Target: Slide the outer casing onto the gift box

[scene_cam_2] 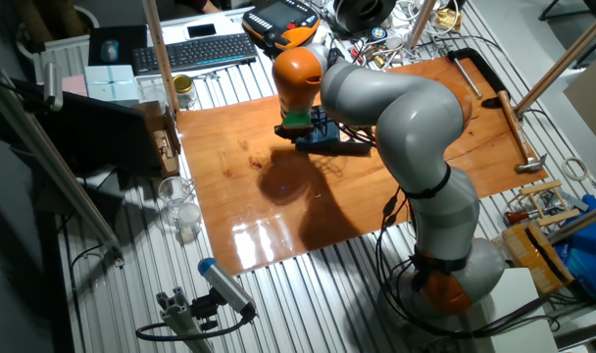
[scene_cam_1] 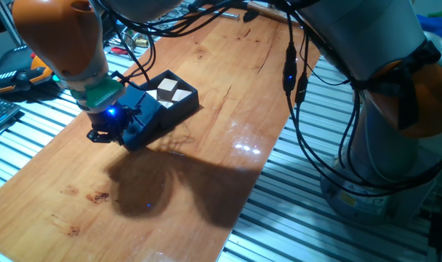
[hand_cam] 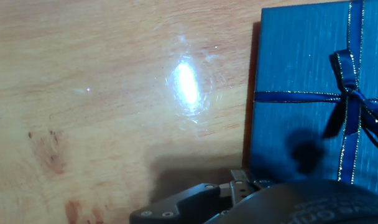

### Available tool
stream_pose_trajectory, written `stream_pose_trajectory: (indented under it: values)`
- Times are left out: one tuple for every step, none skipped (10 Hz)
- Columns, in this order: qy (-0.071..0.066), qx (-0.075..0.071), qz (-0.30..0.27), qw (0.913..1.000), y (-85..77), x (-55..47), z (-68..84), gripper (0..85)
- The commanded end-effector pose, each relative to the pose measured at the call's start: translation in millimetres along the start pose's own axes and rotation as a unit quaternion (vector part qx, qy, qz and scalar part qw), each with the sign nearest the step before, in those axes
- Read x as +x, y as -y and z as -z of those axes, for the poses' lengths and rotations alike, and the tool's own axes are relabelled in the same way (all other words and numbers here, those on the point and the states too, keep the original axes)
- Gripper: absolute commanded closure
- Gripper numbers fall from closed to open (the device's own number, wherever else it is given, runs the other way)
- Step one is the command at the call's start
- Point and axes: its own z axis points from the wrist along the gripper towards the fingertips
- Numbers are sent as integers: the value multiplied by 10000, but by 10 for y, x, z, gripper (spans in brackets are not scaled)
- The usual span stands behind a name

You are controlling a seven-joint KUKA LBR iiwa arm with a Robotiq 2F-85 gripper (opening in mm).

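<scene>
The outer casing (scene_cam_1: 147,115) is a dark navy sleeve lying on the wooden table (scene_cam_1: 206,160). It sits partly over the gift box (scene_cam_1: 174,92), whose far end sticks out and shows tan and white squares. My gripper (scene_cam_1: 108,131) is down at the casing's near-left end, touching it. In the hand view the casing (hand_cam: 301,93) fills the right side with its ribbon bow (hand_cam: 354,106), and my gripper (hand_cam: 239,186) sits at its left edge at the bottom. The fingers are mostly hidden, so I cannot tell whether they are open or shut. The other fixed view shows the gripper (scene_cam_2: 300,127) over the casing (scene_cam_2: 329,139).
Cables (scene_cam_1: 294,80) hang from the arm over the table's right edge. A keyboard (scene_cam_2: 195,49) and an orange pendant (scene_cam_2: 283,22) lie beyond the far edge. Glass jars (scene_cam_2: 180,211) stand left of the table. A hammer (scene_cam_2: 519,132) lies at the right.
</scene>
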Motion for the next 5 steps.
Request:
stream_pose_trajectory:
  values:
    - [67, 14, -66, 10000, 0, 0, 1, 850]
    - [163, 75, -138, 9997, -11, -27, -17, 850]
    - [202, 72, -198, 9996, -35, -72, -37, 850]
    - [226, 96, -234, 9994, -60, -107, -62, 850]
    - [238, 85, -250, 9994, -72, -122, -98, 850]
